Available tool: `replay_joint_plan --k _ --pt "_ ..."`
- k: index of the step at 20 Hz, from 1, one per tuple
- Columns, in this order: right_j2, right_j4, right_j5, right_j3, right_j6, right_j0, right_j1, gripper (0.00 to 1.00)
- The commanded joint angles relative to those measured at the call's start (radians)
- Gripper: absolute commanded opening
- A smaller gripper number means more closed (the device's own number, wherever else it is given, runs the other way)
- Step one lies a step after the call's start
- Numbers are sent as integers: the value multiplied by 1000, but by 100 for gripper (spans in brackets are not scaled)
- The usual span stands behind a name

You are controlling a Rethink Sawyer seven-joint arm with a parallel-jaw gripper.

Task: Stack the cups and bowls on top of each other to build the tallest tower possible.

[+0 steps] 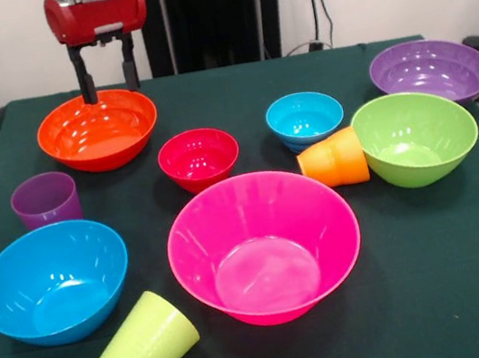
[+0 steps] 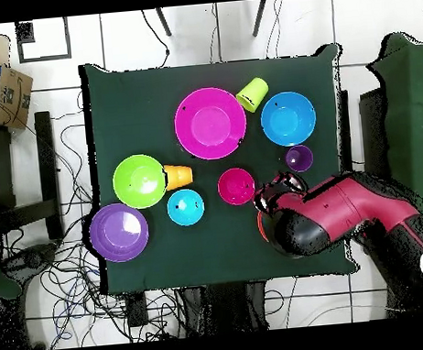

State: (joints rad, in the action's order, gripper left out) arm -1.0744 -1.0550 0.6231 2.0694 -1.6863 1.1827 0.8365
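Bowls and cups lie spread singly over the green bench (image 1: 475,268); nothing is stacked.

Taking the pink bowl (image 1: 263,245) as landmark, near to far: the lime green cup (image 1: 146,342) lies on its side just at its near left; the blue bowl (image 1: 53,282) stands upright to its left; the purple cup (image 1: 45,199) is upright beyond that; the small red bowl (image 1: 199,158) sits just behind the pink one; the orange cup (image 1: 335,158) lies tipped behind and to its right, touching the lime green bowl (image 1: 415,137) and the small light blue bowl (image 1: 305,119); the purple bowl (image 1: 430,72) is far right; the orange bowl (image 1: 99,129) is far left, with the gripper (image 1: 109,79) over its front rim, fingers (image 1: 86,80) spread apart and holding nothing.
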Motion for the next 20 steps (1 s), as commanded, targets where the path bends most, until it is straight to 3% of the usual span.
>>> replay_joint_plan --k 1,13,20 --pt "12 -18 16 43 231 -41 8 100" --pt "40 -45 6 46 205 -51 -22 100" --pt "66 -36 31 31 219 -49 -85 100"
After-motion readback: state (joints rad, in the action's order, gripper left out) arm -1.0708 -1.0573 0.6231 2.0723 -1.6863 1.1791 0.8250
